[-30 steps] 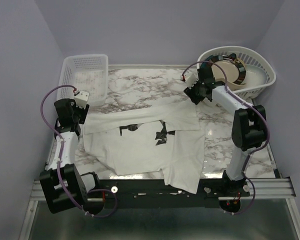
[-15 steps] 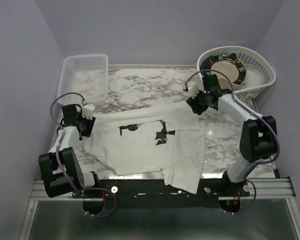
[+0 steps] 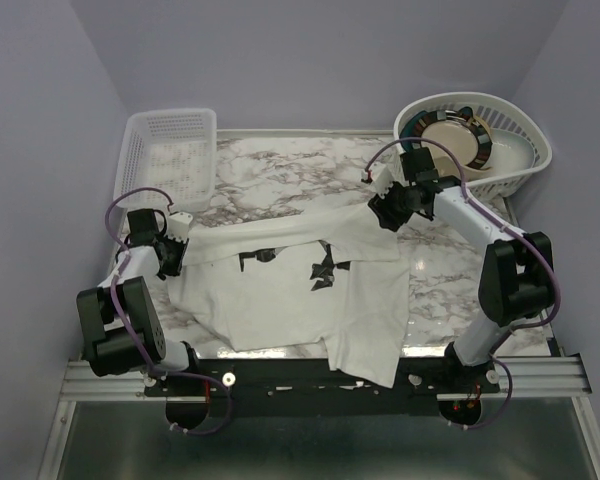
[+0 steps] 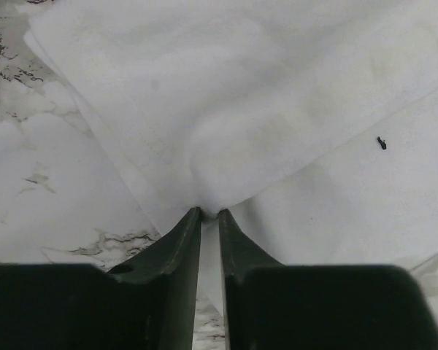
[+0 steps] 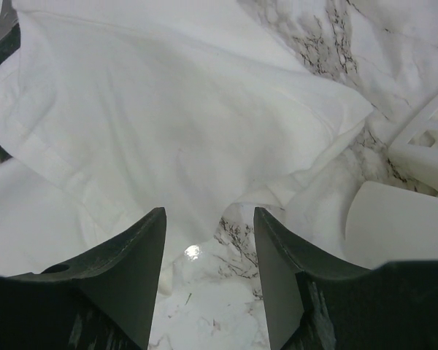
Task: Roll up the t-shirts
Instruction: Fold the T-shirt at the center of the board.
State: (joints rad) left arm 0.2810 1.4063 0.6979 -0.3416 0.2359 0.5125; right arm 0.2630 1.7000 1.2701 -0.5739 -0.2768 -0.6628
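A white t-shirt with small black marks on its chest lies spread on the marble table. Its lower right part hangs over the front edge. My left gripper is at the shirt's left edge. In the left wrist view its jaws stand almost together, pinching a fold of the white cloth. My right gripper is at the shirt's upper right corner. In the right wrist view it stands open just short of the cloth's edge, with bare marble between its fingers.
A rectangular white lattice basket stands at the back left. An oval white basket holding dishes stands at the back right, close to my right arm; its wall shows in the right wrist view.
My left gripper has come down and nearer onto the shirt's left edge and closed on the cloth. My right gripper has shifted nearer the front edge toward the shirt's corner, still open.
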